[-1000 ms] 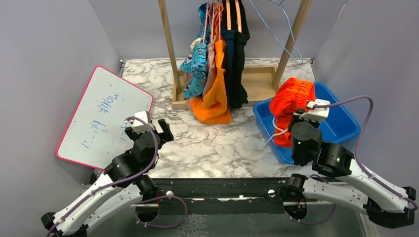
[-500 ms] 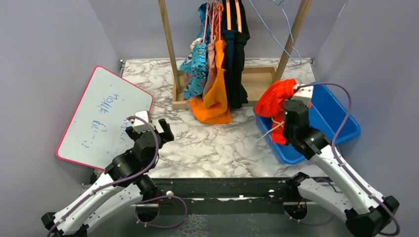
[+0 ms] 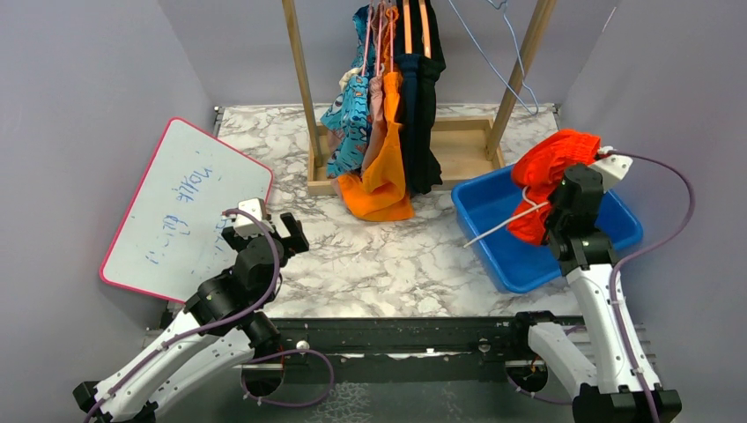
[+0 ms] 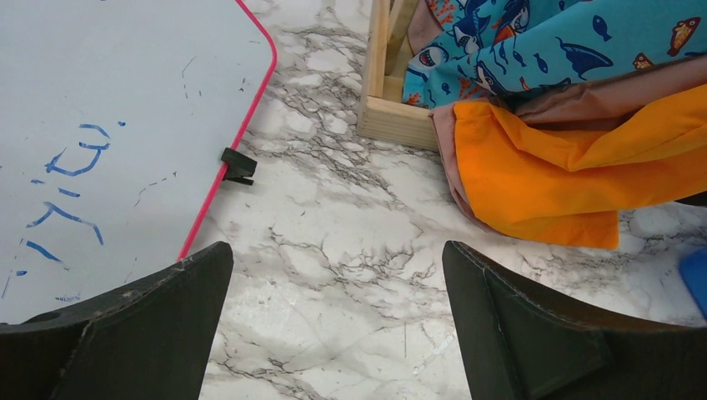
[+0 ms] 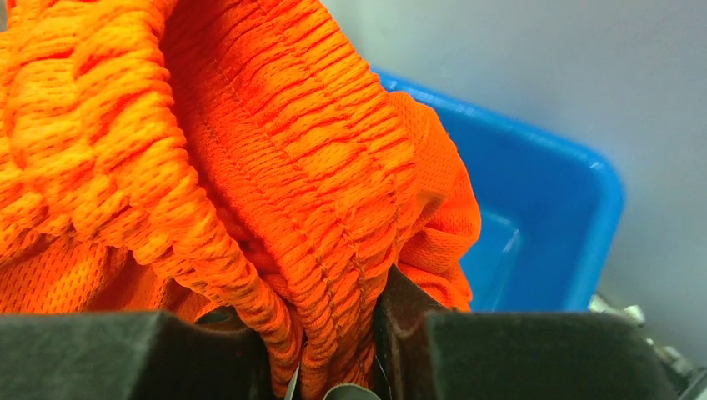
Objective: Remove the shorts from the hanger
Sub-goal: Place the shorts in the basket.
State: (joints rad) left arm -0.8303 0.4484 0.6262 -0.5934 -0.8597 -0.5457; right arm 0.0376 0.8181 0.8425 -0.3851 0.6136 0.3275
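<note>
My right gripper (image 3: 557, 183) is shut on the elastic waistband of the red-orange shorts (image 3: 548, 163), holding them bunched above the blue bin (image 3: 495, 260). The ribbed waistband (image 5: 275, 150) is pinched between the right gripper's (image 5: 321, 333) pads, and a white drawstring (image 3: 498, 227) trails down to the left. Blue cartoon-print (image 3: 351, 119), dusty pink (image 3: 377, 106), bright orange (image 3: 383, 181) and dark navy shorts (image 3: 423, 106) hang on hangers from the wooden rack (image 3: 458, 145). My left gripper (image 3: 264, 231) rests open over bare marble (image 4: 333, 275), left of the rack.
A pink-edged whiteboard (image 3: 181, 207) lies at the left, beside the left arm. An empty light-blue wire hanger (image 3: 509, 48) hangs on the rack's right side. Grey walls close in on both sides, with the right wall close behind the bin.
The right arm has carried the red-orange shorts from over the bin's far left part to the right and farther back, over its far right part. The left arm has not moved.
</note>
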